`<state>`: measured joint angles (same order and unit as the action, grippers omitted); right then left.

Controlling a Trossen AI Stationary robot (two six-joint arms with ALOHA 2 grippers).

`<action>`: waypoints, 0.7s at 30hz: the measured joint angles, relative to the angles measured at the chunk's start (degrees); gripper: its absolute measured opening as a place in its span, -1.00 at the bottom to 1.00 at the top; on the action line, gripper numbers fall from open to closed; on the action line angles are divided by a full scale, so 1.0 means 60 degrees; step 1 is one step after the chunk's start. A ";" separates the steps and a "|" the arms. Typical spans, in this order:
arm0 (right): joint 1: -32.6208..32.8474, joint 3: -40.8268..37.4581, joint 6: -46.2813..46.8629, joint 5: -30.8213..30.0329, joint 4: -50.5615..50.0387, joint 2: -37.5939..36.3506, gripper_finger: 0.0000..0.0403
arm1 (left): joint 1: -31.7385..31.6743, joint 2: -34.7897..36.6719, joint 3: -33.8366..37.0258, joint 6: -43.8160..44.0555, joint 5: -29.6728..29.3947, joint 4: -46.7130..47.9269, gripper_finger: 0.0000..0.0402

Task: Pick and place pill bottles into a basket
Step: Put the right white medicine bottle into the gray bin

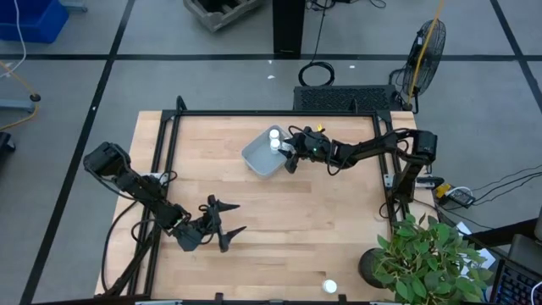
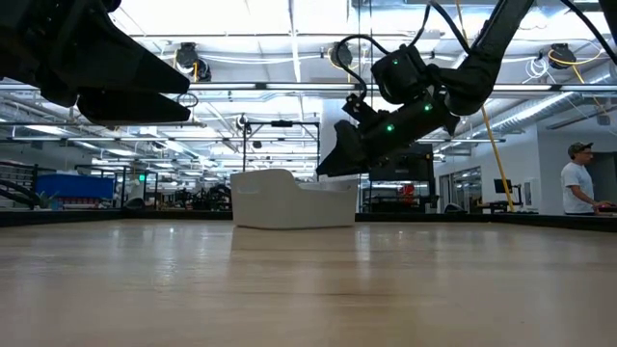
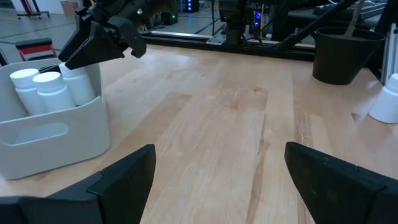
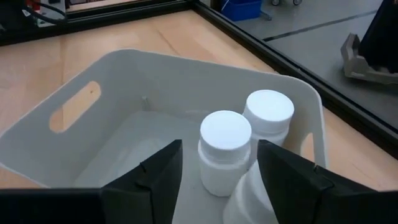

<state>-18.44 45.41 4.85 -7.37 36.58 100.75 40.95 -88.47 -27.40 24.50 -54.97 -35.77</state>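
The pale basket (image 1: pixel 258 158) stands on the wooden table toward its far side. Two white pill bottles (image 4: pixel 225 158) (image 4: pixel 268 118) stand upright in one corner of it. A third bottle (image 4: pixel 249 196) sits in the basket between my right gripper's open fingers, close to one of them. My right gripper (image 1: pixel 290 157) hovers over the basket's right end, pointing down into it (image 4: pixel 219 155). My left gripper (image 1: pixel 227 222) is open and empty near the table's front left. One more pill bottle (image 1: pixel 329 287) stands near the front edge, also in the left wrist view (image 3: pixel 387 99).
A potted plant (image 1: pixel 428 254) stands at the table's front right corner, and its dark pot shows in the left wrist view (image 3: pixel 345 53). A black frame rail (image 1: pixel 271 112) runs along the table's far edge. A person (image 2: pixel 578 183) stands in the room beyond.
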 joint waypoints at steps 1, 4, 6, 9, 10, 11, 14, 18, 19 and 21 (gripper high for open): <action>0.0000 0.0000 -0.0031 -0.0001 0.0004 0.0000 -0.03 | 0.0000 0.0000 0.0000 0.0000 0.0002 0.0000 0.81; 0.0000 0.0000 -0.0175 -0.0004 0.0060 0.0000 -0.05 | 0.0000 0.0000 0.0000 -0.0002 0.0005 0.0000 0.81; -0.0002 0.0000 -0.0184 -0.0004 0.0210 0.0000 -0.06 | 0.0000 0.0000 0.0000 -0.0002 0.0005 0.0000 0.81; 0.0177 0.0000 -0.0184 -0.0001 0.0573 -0.0028 -0.06 | 0.0000 0.0000 0.0001 -0.0002 0.0005 0.0000 0.81; 0.0321 0.0000 -0.0205 -0.0001 0.0667 -0.0080 -0.05 | 0.0000 0.0000 0.0000 -0.0002 0.0005 0.0000 0.81; 0.0495 0.0000 -0.0284 0.0007 0.0791 -0.0118 -0.05 | 0.0000 0.0000 0.0000 -0.0006 0.0005 0.0000 0.81; 0.1076 0.0004 -0.0650 0.0030 0.0742 -0.0310 -0.06 | 0.0000 0.0000 0.0000 -0.0053 0.0005 0.0004 0.81; 0.1976 0.0004 -0.0738 0.0034 0.0042 -0.0664 -0.07 | 0.0000 -0.0004 0.0001 -0.0044 0.0044 0.0011 0.81; 0.2191 0.0004 -0.0742 0.0148 -0.0303 -0.0777 -0.07 | 0.0000 -0.0004 0.0000 -0.0024 0.0131 0.0015 0.81; 0.2578 0.0004 -0.0565 0.0596 -0.1078 -0.1051 -0.06 | 0.0000 -0.0004 0.0000 -0.0016 0.0173 0.0029 0.81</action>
<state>-2.97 45.43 1.47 -3.79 30.11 94.44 40.95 -88.49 -27.40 24.41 -53.93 -35.60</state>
